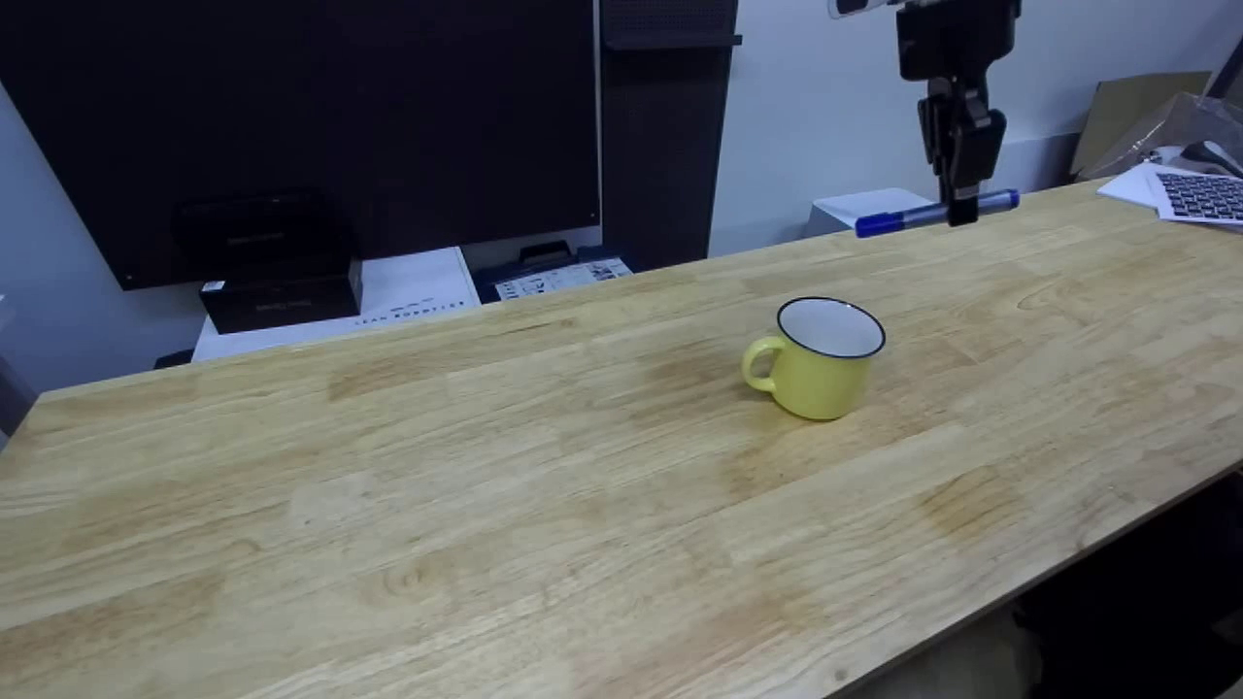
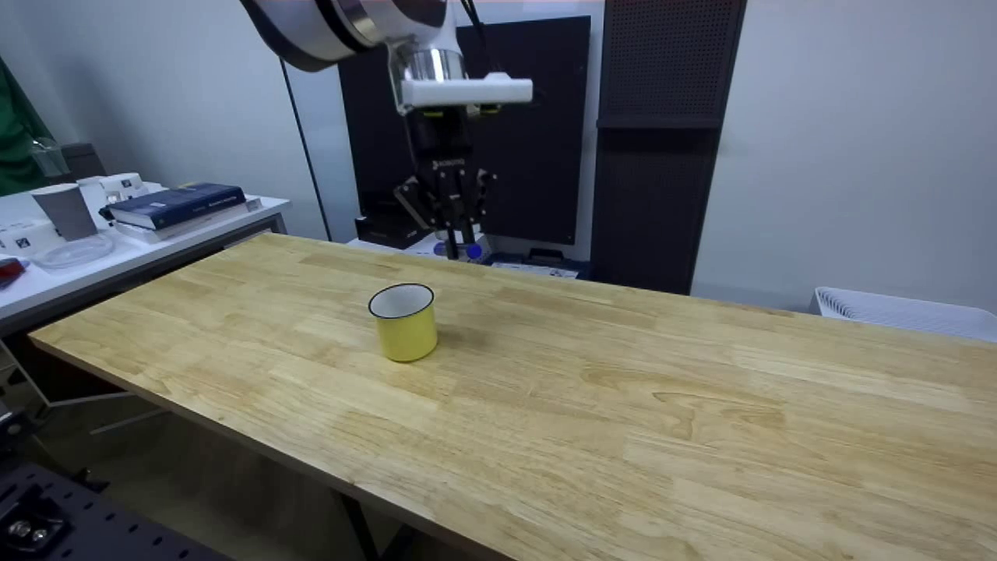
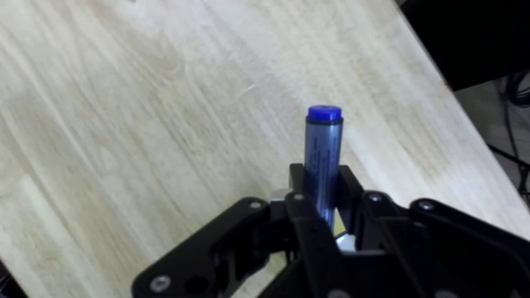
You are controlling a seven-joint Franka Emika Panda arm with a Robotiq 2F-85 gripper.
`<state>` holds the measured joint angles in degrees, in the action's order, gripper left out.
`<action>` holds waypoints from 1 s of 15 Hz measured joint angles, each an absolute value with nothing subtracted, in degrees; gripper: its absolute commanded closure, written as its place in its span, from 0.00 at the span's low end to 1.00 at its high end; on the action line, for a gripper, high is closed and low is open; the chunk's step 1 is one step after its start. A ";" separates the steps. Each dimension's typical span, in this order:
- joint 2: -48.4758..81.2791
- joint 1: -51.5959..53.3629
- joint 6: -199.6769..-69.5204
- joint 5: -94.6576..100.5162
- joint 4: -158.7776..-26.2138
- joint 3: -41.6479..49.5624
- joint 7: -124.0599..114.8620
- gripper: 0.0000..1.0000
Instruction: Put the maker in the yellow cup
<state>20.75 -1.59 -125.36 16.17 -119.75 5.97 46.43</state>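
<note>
Tabletop (image 1: pixel 388 505): one long slab of pale wood, streaky grain in joined strips, crossing nearly the whole exterior view.
Black box (image 1: pixel 243 309): one, rectangular, beyond the far table edge; the lettering on its front is too faint for me to read.
White box (image 1: pixel 437 282): one, flat-topped, its left part hidden by the black box; along its edge I read "LEAN ROBOTICS".
Yellow cup (image 1: pixel 823 383): one, upright on the tabletop, smooth, round and straight-sided, with a dark rim, white inside and one looped handle pointing left.
Blue marker (image 1: pixel 930 215): one slim cylinder, bright blue at both ends, grey-blue along the barrel, nearly level in the air, higher than the cup and apart from it; my wrist view shows small print, blurred.
Gripper (image 3: pixel 322 178): one, black, jointed, studded with round screw heads; I have its two fingers pinching the blue marker's barrel. In an exterior view its body reads "ROBOTIQ".
Patterned board (image 1: pixel 1204 197): one, flat and white, with rows of dark squares.
</note>
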 measured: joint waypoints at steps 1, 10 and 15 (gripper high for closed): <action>19.50 -0.24 -120.23 15.79 -119.59 5.99 45.15 0.95; 17.66 0.17 -102.88 15.24 -116.23 1.83 40.55 0.95; 24.14 -1.06 -102.64 16.32 -114.67 1.82 38.25 0.95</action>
